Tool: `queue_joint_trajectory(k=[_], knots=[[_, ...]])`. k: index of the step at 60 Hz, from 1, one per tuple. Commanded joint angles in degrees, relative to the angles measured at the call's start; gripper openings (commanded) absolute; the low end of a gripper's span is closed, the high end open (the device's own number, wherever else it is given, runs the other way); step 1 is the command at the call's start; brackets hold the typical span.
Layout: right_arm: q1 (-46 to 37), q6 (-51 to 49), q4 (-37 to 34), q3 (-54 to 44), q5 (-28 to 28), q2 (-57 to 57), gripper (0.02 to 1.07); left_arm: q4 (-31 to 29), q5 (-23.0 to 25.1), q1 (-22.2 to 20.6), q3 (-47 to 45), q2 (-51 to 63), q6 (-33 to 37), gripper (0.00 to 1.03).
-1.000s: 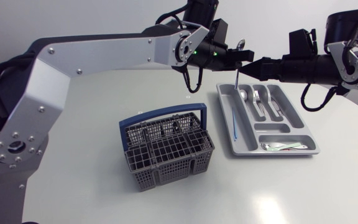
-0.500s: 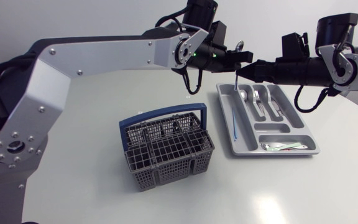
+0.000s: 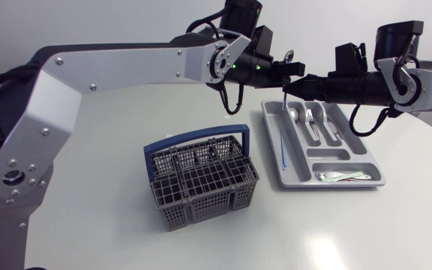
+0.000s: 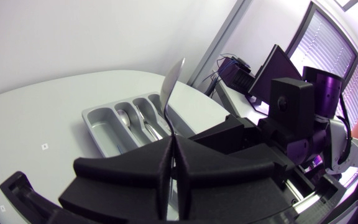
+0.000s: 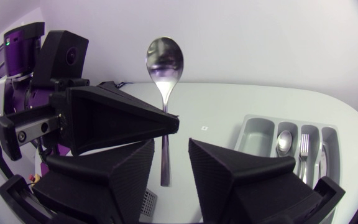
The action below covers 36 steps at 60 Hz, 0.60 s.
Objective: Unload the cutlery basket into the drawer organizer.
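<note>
Spoon [image 5: 164,62] is standing upright, bowl up, right of centre in the upper part of the head view, over the far end of the organizer [image 3: 328,185]. Left gripper [image 4: 173,146] is pinching its handle tight. Right gripper [image 5: 171,149] is gaping around the lower handle without touching it. Being light, stiff, slippery steel, the spoon is probably calling for a firm pinch across the flat handle.

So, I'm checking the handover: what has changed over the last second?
The right gripper moved left, toward the spoon held upright in the left gripper. Its open fingers now sit either side of the handle. The left gripper, spoon, basket and tray stayed roughly put.
</note>
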Motion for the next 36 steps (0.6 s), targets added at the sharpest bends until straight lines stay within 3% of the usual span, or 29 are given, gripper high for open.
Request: queue_joint_trajectory(k=[1,20,36], knots=[[0.65,1.59,1.18,0.86,0.47,1.05,0.38,0.59,0.00,-0.53,-1.69,-2.69,-1.93,0.03],[1.53,1.77,2.06,0.33,0.64,1.14,0.18,0.77,0.00,-0.62,-1.69,-2.69,-2.11,0.03],[2.06,1.94,4.17,-1.07,1.08,0.26,0.08,0.86,0.00,-0.44,-1.69,-2.69,-2.11,0.03]])
